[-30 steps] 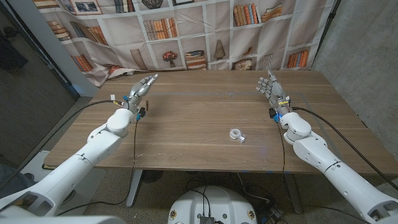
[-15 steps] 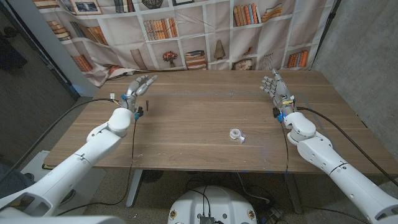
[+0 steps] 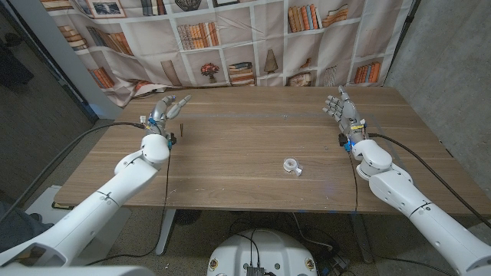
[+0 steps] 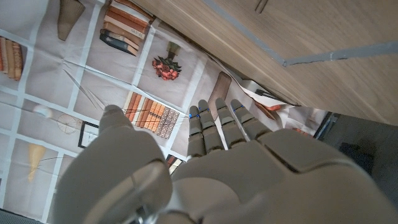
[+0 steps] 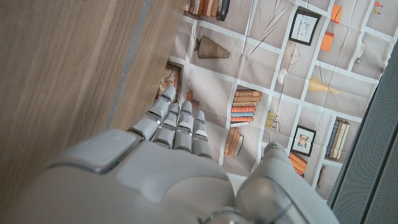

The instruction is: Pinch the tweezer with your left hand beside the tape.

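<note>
The task is at its start: nothing is held. In the head view the left hand (image 3: 169, 108) is at the upper left of the frame, raised over the worktop (image 3: 245, 146), fingers spread and holding nothing. The right hand (image 3: 341, 109) is at the upper right, fingers extended and close together, also holding nothing. The tape (image 3: 291, 165), a small clear roll, lies a little right of centre in the lower half of the frame, well apart from both hands. A thin dark item (image 3: 181, 127) lies just right of the left hand; it may be the tweezer, but it is too small to identify, and it is not beside the tape. Reaching, pinching and any placing beside the tape remain. In the left wrist view the hand's back (image 4: 205, 174) hides the fingertips' underside.
</note>
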Tool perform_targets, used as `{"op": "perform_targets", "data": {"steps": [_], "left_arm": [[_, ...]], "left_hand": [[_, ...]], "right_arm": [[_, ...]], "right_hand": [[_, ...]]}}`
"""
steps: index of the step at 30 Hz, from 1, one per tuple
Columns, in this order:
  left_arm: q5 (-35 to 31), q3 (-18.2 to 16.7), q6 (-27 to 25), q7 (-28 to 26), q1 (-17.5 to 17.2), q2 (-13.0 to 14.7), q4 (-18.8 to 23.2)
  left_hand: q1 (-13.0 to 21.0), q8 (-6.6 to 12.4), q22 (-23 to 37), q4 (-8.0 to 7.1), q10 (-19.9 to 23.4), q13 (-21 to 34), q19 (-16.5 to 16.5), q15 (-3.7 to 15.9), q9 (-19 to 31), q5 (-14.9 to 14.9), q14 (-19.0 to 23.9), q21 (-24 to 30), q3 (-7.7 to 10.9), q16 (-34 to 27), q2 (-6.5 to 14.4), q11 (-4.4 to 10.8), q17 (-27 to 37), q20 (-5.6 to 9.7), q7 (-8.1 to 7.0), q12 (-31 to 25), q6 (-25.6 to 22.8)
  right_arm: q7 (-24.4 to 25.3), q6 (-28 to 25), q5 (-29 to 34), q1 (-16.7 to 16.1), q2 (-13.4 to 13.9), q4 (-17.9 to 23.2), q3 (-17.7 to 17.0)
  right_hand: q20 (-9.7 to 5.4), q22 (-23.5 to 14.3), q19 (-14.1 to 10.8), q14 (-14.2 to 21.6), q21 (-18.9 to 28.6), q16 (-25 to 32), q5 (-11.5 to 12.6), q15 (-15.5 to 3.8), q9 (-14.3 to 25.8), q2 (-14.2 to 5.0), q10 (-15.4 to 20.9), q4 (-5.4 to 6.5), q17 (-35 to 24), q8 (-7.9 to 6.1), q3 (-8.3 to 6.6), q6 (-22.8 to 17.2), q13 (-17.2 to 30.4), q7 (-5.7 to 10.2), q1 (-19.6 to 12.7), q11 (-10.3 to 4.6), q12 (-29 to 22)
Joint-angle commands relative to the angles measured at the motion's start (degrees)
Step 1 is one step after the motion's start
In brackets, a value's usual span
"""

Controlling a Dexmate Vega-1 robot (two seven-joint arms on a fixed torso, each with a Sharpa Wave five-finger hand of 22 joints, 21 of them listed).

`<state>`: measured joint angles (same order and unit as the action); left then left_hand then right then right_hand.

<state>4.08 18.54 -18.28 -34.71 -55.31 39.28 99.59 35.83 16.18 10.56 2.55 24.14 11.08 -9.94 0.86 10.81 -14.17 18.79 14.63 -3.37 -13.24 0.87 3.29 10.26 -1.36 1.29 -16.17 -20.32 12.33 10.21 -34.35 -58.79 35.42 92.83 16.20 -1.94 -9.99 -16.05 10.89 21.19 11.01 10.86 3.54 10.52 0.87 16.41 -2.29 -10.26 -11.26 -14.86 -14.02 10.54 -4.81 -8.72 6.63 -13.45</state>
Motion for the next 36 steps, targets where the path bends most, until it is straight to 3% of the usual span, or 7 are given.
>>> {"op": "perform_targets", "data": {"steps": [1, 13, 20, 25, 30, 33, 36], "left_arm": [[-5.28, 1.04, -20.58, -8.25, 1.01, -3.99, 5.8], [-7.28, 2.61, -32.58, -9.96, 3.43, -5.81, 7.65], [-8.63, 4.46, -38.94, -9.76, 5.94, -6.51, 7.1], [-8.65, 4.97, -40.11, -9.11, 7.0, -6.74, 6.2], [-9.25, 5.95, -41.26, -9.21, 8.37, -7.26, 4.57], [-9.97, 6.83, -42.38, -9.62, 9.37, -7.76, 3.42], [-10.19, 7.57, -43.44, -9.12, 10.35, -7.85, 2.53]], "left_hand": [[0.14, 0.44, 0.27, 0.3, 1.5, 0.2, -0.66, -0.05, 0.13, 0.14, 1.52, 0.4, -0.25, -0.39, 0.49, 0.3, 0.31, -0.69, -0.13, -0.47, -1.5], [-0.59, 0.31, 0.56, -0.27, 1.74, 0.45, 1.53, -1.8, 0.12, 0.56, 0.91, -0.55, -0.88, 0.55, 0.75, 0.1, 0.61, -4.18, -0.14, 0.51, -3.65], [-0.78, -0.25, 0.65, -0.44, 0.72, 0.56, 3.67, -2.33, 0.13, 0.69, -0.12, -1.38, -1.17, 1.11, 0.82, -1.44, 0.72, -4.5, 0.38, 1.36, -3.48], [-0.77, -0.28, 0.66, -0.45, 1.19, 0.58, 3.89, -1.96, 0.13, 0.72, 0.19, -1.45, -1.26, 1.04, 0.82, -1.0, 0.74, -4.62, 0.58, 1.33, -3.83], [-0.37, 0.18, 0.67, -0.3, 2.72, 0.59, 2.77, -1.52, 0.13, 0.76, 1.39, -1.0, -1.3, 0.75, 0.94, -0.61, 0.7, -4.22, 1.49, 1.11, -5.93], [0.3, 0.26, 0.67, -0.03, 4.58, 0.54, 1.49, -1.7, 0.07, 0.79, 3.42, -0.53, -1.25, 0.27, 1.13, -1.87, 0.65, -4.3, 2.23, 0.87, -7.32], [0.6, 0.36, 0.65, 0.09, 5.54, 0.49, 0.66, -1.35, 0.03, 0.82, 4.76, -0.24, -1.27, -0.03, 1.17, -1.65, 0.61, -3.97, 2.52, 0.78, -8.29]], "right_arm": [[1.49, -0.52, -0.08, -1.8, 0.66, 2.14, -0.78], [3.17, -0.54, 0.14, -3.66, 0.58, 3.85, -1.13], [4.2, -0.48, 0.3, -4.91, 0.53, 4.82, -1.39], [4.71, -0.62, 0.47, -5.52, 0.6, 5.45, -1.47], [5.02, -0.76, 0.44, -5.98, 0.62, 5.85, -1.56], [5.24, -0.93, 0.42, -6.25, 0.67, 6.12, -1.64], [5.46, -0.94, 0.44, -6.46, 0.63, 6.24, -1.69]], "right_hand": [[-0.32, -0.27, -0.35, 0.54, -0.21, -0.06, -0.22, 0.18, 0.29, -0.11, 0.36, 0.03, -0.34, -0.27, 0.32, -0.56, 0.25, -0.06, 0.41, 0.05, 0.1], [-0.29, -0.28, -0.47, 0.62, -0.4, -0.12, -0.2, 0.14, 0.3, -0.15, 0.39, 0.01, -0.33, -0.2, 0.4, -0.54, 0.26, -0.02, 0.49, -0.03, 0.17], [-0.31, -0.28, -0.54, 0.69, -0.51, -0.14, -0.2, 0.13, 0.3, -0.17, 0.37, -0.03, -0.31, -0.18, 0.43, -0.57, 0.26, 0.01, 0.5, -0.04, 0.22], [-0.36, -0.29, -0.6, 0.69, -0.59, -0.18, -0.19, 0.1, 0.3, -0.21, 0.43, -0.06, -0.31, -0.16, 0.45, -0.56, 0.27, -0.01, 0.49, -0.05, 0.23], [-0.33, -0.29, -0.63, 0.75, -0.66, -0.18, -0.18, 0.11, 0.31, -0.22, 0.45, -0.08, -0.3, -0.14, 0.47, -0.56, 0.27, 0.05, 0.5, -0.09, 0.24], [-0.31, -0.29, -0.66, 0.76, -0.69, -0.19, -0.18, 0.14, 0.31, -0.23, 0.46, -0.09, -0.3, -0.13, 0.48, -0.56, 0.27, -0.01, 0.5, -0.11, 0.25], [-0.32, -0.29, -0.76, 0.77, -0.71, -0.2, -0.18, 0.16, 0.31, -0.24, 0.52, -0.11, -0.3, -0.13, 0.48, -0.57, 0.27, 0.01, 0.49, -0.08, 0.24]]}}
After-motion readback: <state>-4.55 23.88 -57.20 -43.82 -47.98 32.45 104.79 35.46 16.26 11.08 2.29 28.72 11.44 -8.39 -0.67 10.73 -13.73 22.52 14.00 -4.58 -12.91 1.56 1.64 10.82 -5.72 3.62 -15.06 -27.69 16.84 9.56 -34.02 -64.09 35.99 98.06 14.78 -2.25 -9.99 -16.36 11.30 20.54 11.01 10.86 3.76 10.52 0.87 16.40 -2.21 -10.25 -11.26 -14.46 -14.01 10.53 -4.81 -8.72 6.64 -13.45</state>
